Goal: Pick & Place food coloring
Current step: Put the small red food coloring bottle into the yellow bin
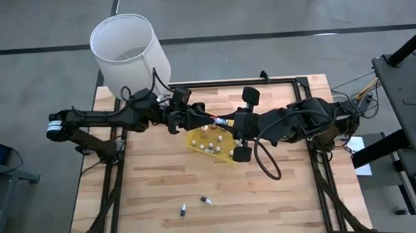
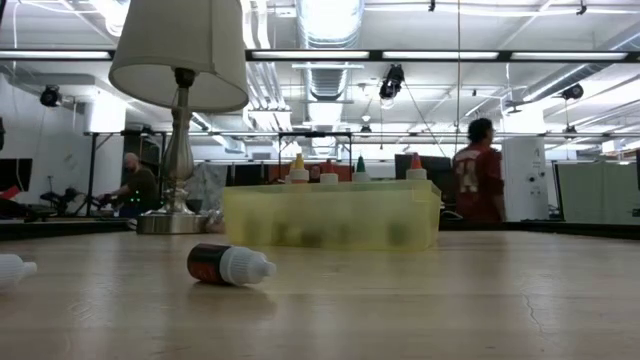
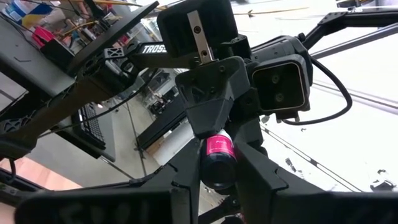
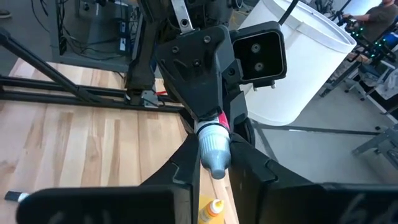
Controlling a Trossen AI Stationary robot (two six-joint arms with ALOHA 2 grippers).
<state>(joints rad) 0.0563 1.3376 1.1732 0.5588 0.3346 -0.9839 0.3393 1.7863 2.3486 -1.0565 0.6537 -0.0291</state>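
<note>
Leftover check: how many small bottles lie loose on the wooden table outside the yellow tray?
2: dark white-capped bottle and another like it, together near the front edge; arms may hide more.

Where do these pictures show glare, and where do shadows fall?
Low view: ceiling lights glare above the yellow tray; the dark bottle lying before it casts a soft shadow on the table. Left wrist view: the background is washed out white behind the pink-labelled bottle. High view: even light, no hard shadows.

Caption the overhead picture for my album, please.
Two robot hands share one small bottle above a yellow tray.
</note>
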